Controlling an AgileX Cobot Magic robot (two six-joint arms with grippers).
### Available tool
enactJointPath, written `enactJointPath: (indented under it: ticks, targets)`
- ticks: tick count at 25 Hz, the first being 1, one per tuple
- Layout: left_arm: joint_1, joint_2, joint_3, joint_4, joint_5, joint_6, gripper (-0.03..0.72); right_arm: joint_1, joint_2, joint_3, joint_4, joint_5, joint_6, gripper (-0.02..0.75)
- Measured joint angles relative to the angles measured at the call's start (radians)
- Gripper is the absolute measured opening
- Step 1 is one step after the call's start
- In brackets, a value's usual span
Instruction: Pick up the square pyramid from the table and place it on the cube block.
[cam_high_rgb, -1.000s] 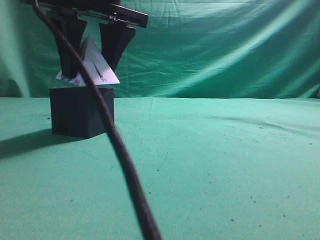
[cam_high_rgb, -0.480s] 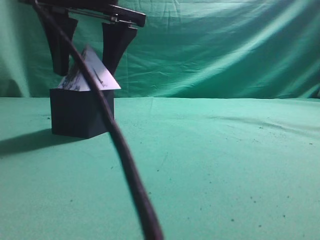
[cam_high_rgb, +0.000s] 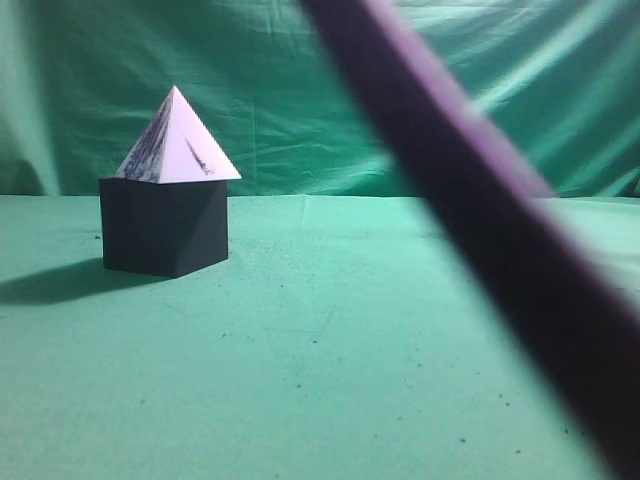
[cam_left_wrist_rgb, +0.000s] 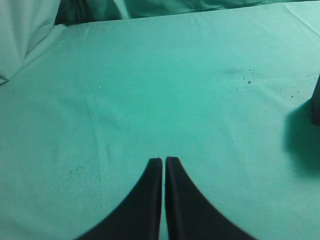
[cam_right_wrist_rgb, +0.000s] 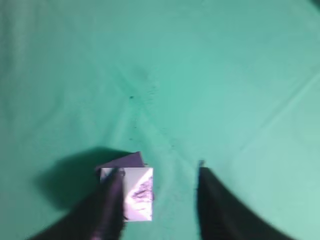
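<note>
The square pyramid (cam_high_rgb: 178, 140), white with dark smudges, stands upright on the dark cube block (cam_high_rgb: 160, 225) at the left of the green table (cam_high_rgb: 350, 340). No gripper touches it. In the right wrist view my right gripper (cam_right_wrist_rgb: 157, 172) is open and empty, well above the pyramid (cam_right_wrist_rgb: 141, 195); a sliver of the cube (cam_right_wrist_rgb: 122, 161) shows beside it, and the left finger overlaps the pyramid's left side. My left gripper (cam_left_wrist_rgb: 164, 160) is shut and empty over bare cloth. A dark edge at that view's right border (cam_left_wrist_rgb: 316, 102) may be the cube.
A blurred dark bar (cam_high_rgb: 480, 210), arm or cable I cannot tell, slants across the exterior view from top middle to bottom right, close to the camera. Green cloth hangs as a backdrop (cam_high_rgb: 420, 100). Small dark specks dot the cloth.
The right gripper opened, let go of the pyramid and rose out of the exterior view. The pyramid settled flat on the cube. The dark bar now crosses the right side.
</note>
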Motion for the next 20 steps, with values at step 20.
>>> enactJointPath:
  ticks: [20]
  targets:
    - [0.0, 0.0, 0.0, 0.0, 0.0, 0.0, 0.0, 0.0, -0.883, 1.015, -0.006, -0.252, 0.192, 0.0]
